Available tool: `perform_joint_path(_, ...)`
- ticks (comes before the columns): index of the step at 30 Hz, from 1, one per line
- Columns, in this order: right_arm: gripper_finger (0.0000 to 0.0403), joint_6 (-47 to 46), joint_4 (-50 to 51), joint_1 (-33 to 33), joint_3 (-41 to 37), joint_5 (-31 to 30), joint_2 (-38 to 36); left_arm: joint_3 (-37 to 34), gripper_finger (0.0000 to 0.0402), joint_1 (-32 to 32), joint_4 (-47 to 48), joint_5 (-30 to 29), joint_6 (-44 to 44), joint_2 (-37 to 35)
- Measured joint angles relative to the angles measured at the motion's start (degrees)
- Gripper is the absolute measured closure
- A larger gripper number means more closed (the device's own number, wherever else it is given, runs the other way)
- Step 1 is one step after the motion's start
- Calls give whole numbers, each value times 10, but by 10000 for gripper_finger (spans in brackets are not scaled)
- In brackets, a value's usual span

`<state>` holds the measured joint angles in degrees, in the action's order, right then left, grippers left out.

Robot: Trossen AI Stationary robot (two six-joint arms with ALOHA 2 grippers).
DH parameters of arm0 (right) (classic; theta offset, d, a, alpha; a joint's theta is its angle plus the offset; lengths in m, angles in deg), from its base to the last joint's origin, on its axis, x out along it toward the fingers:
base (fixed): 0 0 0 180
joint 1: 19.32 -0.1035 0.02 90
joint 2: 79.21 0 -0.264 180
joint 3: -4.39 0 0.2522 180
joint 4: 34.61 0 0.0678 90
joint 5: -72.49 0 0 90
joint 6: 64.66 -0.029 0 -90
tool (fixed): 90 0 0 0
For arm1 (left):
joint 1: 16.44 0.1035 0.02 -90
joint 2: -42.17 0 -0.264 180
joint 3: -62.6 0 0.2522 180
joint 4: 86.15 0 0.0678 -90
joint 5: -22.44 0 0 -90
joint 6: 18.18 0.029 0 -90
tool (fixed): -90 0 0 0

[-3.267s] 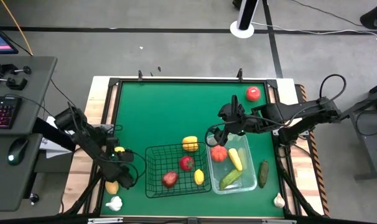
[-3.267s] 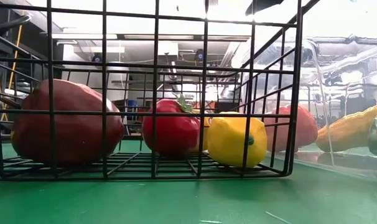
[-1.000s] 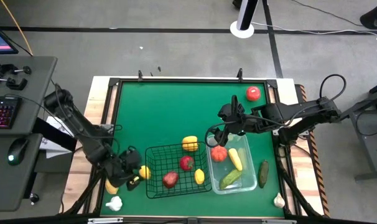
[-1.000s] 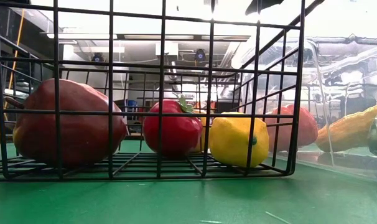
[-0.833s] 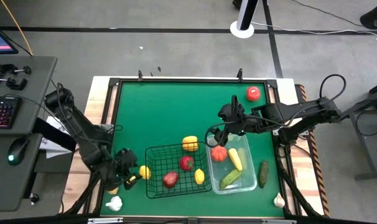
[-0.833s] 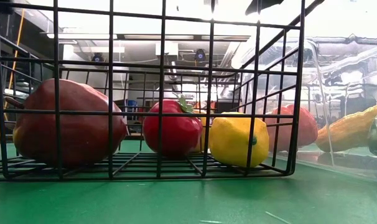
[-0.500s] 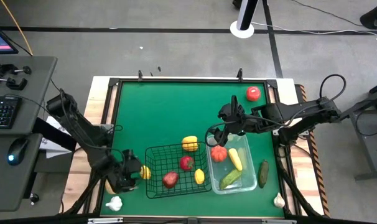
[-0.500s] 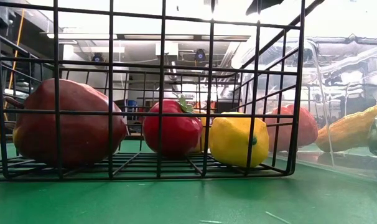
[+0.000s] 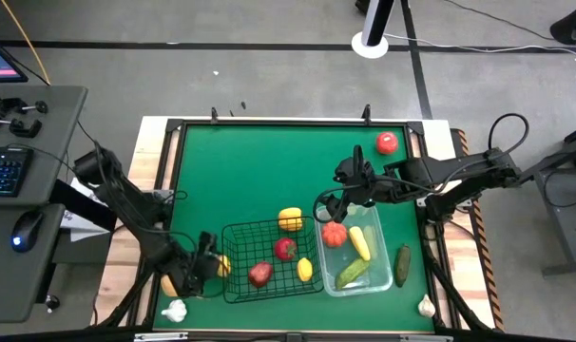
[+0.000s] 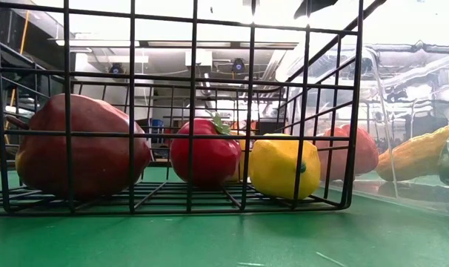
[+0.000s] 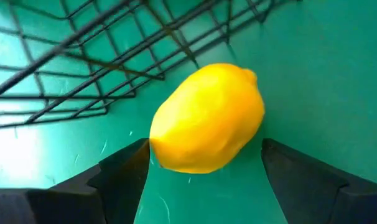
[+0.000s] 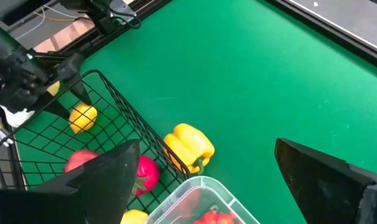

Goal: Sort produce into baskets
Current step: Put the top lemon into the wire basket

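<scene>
Open at a lemon (image 11: 207, 118), the left pincer (image 9: 210, 266) is near the wire basket's (image 9: 269, 228) outer edge.

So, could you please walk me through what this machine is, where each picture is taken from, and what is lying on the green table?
It is a robot with two dark arms, each ending in a two-finger gripper. One picture looks straight down on the table, one looks level across it from the tabletop, and one camera rides on each wrist.

On the green table stand a black wire basket, holding red fruit and a yellow piece, and a clear tub, holding a tomato, corn and a cucumber.

The left gripper is beside the basket's outer side, its fingers open at a lemon just outside the wire. The right gripper hangs open and empty above the tub's far end.

Loose produce includes a yellow pepper, a tomato and garlic.
</scene>
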<state>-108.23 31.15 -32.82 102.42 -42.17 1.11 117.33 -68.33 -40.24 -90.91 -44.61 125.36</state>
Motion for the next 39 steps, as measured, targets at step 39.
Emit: perform_joint_path(39, 38, -10, 0, 0, 0, -1, 0, 86, 108, -12, -10, 47, 49, 27)
